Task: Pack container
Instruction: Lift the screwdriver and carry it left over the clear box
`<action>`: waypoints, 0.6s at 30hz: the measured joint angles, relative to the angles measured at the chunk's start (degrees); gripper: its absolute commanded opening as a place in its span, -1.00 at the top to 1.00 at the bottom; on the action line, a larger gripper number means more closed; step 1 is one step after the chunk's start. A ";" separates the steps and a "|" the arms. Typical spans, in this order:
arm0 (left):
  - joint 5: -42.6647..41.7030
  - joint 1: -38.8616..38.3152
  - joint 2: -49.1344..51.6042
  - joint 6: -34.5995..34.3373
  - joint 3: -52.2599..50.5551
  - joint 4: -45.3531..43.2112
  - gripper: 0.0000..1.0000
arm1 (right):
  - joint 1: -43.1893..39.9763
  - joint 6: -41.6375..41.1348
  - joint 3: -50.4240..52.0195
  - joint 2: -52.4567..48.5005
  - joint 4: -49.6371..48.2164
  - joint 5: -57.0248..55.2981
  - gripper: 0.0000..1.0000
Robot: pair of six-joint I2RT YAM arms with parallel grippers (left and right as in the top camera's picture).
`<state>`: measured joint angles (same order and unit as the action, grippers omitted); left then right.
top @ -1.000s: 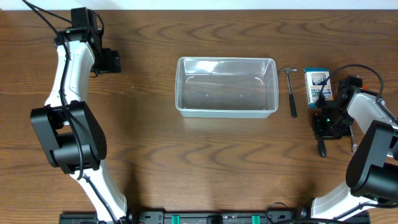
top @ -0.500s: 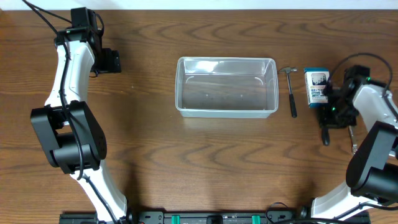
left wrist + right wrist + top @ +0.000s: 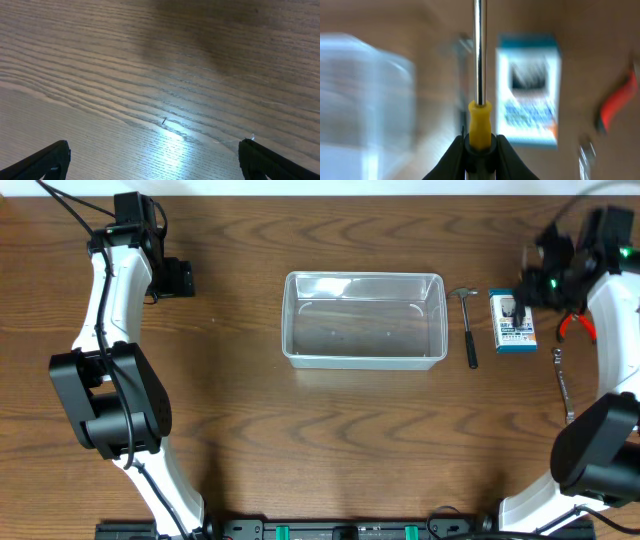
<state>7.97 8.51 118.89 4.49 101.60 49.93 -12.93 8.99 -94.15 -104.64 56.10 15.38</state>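
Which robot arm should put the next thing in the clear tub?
Right. The right gripper grips a screwdriver it can carry to the container. The left gripper is open over bare table, holding nothing.

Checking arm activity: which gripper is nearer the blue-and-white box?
Right. The right gripper, holding a screwdriver, hovers by the box; the left gripper is far off, beyond the container.

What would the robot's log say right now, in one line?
left jaws: open | right jaws: shut on screwdriver | container: empty | hammer, box: beside container
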 measured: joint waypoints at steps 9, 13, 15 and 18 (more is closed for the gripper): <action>0.00 0.00 0.00 0.00 0.00 -0.02 -0.96 | 14.51 1.01 -7.56 0.00 -13.31 5.14 0.97; 0.00 0.00 0.00 0.00 0.00 -0.02 -0.96 | 21.05 2.75 -7.56 -0.02 -17.42 4.22 0.97; 0.00 0.00 0.00 0.00 0.00 -0.02 -0.96 | 24.06 3.69 -7.56 -0.02 -18.67 2.69 0.98; 0.00 0.00 0.00 0.00 0.00 -0.02 -0.96 | 27.10 5.22 -7.56 -0.02 -19.12 1.31 0.97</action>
<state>7.97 8.51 118.89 4.49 101.60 49.91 14.17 14.22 -101.71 -104.66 36.97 16.69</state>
